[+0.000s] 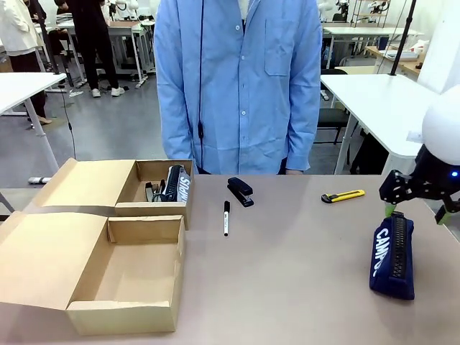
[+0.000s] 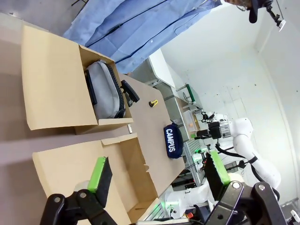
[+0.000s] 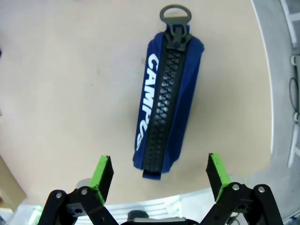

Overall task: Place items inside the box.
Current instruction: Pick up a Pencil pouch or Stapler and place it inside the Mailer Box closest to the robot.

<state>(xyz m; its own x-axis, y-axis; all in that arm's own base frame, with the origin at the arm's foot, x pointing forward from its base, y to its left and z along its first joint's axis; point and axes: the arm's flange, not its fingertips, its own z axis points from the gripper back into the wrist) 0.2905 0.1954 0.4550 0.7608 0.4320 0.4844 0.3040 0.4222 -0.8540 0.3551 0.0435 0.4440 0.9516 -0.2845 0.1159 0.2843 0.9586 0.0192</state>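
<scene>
A navy zip pouch [image 1: 393, 255] with white lettering lies at the table's right; in the right wrist view this pouch [image 3: 166, 98] lies lengthwise, zip up. My right gripper [image 1: 418, 212] hovers open well above the pouch, fingers [image 3: 104, 171] set wider than the pouch and apart from it. A yellow utility knife [image 1: 343, 195], a black stapler [image 1: 240, 191] and a black marker [image 1: 226, 217] lie mid-table. The far cardboard box [image 1: 154, 208] holds a grey pouch [image 2: 105, 91]. The near box [image 1: 129, 313] stands open. My left gripper [image 2: 159, 173] hangs open high above the boxes, holding nothing.
A person in a blue shirt [image 1: 241, 86] stands at the far edge, behind the stapler. Both boxes' lids [image 1: 43, 259] lie folded open toward the left. Bare tabletop [image 1: 287, 273] spreads between the near box and the navy pouch.
</scene>
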